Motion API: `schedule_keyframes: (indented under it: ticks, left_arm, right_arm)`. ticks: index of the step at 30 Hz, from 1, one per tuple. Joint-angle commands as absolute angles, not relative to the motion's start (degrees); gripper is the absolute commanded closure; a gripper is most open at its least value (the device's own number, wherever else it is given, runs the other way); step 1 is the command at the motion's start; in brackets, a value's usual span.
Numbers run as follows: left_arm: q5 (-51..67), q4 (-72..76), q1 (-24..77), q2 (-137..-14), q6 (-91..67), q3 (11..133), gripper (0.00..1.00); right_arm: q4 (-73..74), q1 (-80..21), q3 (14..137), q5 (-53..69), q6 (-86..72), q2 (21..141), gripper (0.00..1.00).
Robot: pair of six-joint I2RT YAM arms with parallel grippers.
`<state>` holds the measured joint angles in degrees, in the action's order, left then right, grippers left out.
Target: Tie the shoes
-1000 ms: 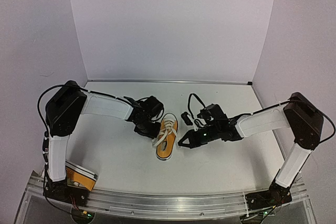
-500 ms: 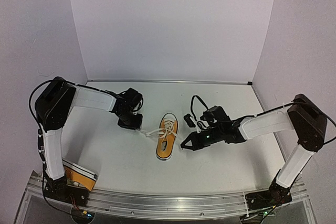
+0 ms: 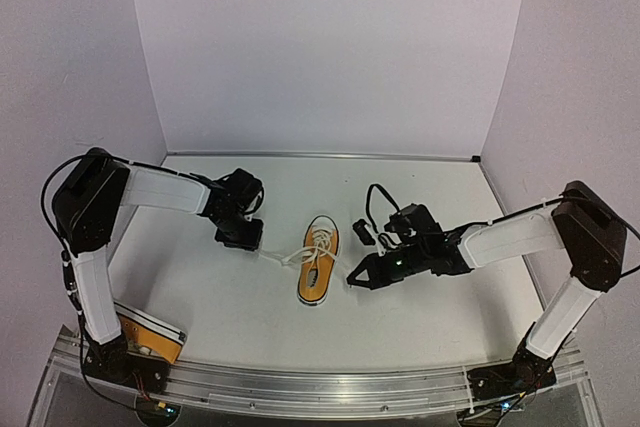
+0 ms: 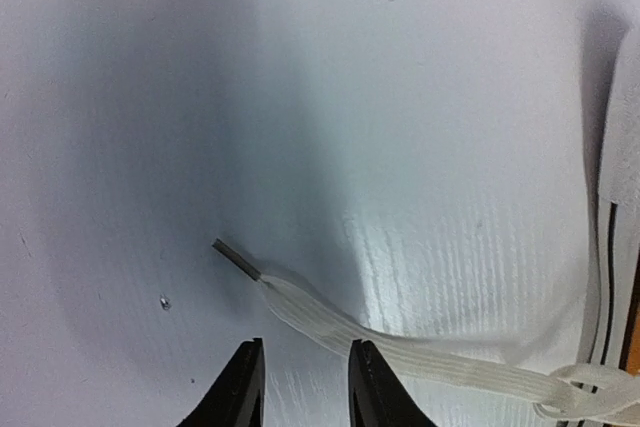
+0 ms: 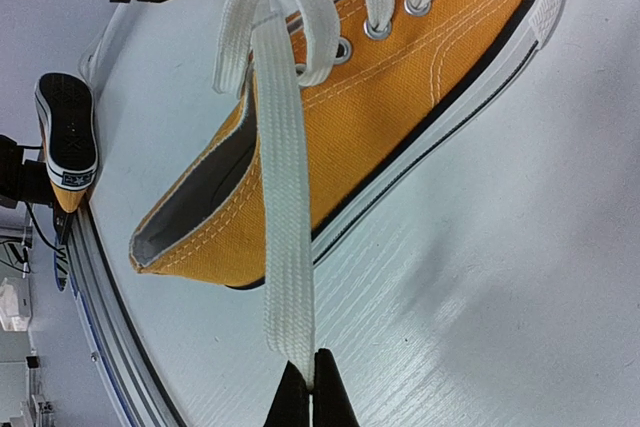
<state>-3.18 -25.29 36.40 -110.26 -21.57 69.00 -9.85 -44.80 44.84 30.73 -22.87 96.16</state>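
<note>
A second orange shoe [image 3: 150,335] is seen at the near left corner. The left gripper [image 4: 305,397] is held with jaws apart beside a loose lace end [image 4: 300,302] on the worktop [image 4: 120,97]. Further right, the other lace [image 5: 285,247] of the centre shoe [image 3: 318,265] is clamped in the right gripper [image 5: 308,397].

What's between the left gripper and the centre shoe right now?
Only a loose white lace lying on the table; the left wrist view shows it.

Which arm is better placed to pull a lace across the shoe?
Right, likely: the right end effector is shut on one lace of the shoe. The left end effector is open; the other lace lies loose.
</note>
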Motion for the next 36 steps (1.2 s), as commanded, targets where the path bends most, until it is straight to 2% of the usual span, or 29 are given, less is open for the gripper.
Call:
schedule_keyframes:
  ticks: [1, 8, 15, 24, 27, 34, 36]
  left_arm:
    - [-4.33, -25.47, 38.72, -105.65, -21.73, 69.50, 0.67]
    - [-6.24, -26.76, 41.87, -109.18, -23.18, 71.68, 0.59]
    - [-7.79, -29.13, 42.36, -111.96, -25.92, 72.97, 0.44]
    - [-7.94, -29.27, 41.80, -118.04, -26.95, 75.27, 0.43]
    - [-6.77, -29.33, 40.84, -119.79, -26.99, 75.84, 0.49]
    - [-5.60, -32.54, 39.89, -123.67, -24.02, 78.95, 0.93]
    - [-4.13, -32.36, 39.15, -124.26, -23.10, 79.37, 0.99]
  right_arm:
    - [-10.47, -44.92, 46.30, 31.10, -23.06, 95.80, 1.00]
    - [-10.55, -44.97, 46.41, 31.07, -23.09, 95.73, 1.00]
    - [-10.55, -44.91, 45.90, 30.77, -23.42, 94.71, 1.00]
    - [-10.55, -44.94, 45.76, 30.80, -23.20, 94.78, 1.00]
    - [-10.53, -44.91, 45.55, 30.69, -23.30, 94.28, 1.00]
    - [-9.58, -44.92, 43.59, 29.97, -24.53, 90.66, 1.00]
    - [-9.58, -44.94, 42.29, 29.76, -25.56, 89.22, 1.00]
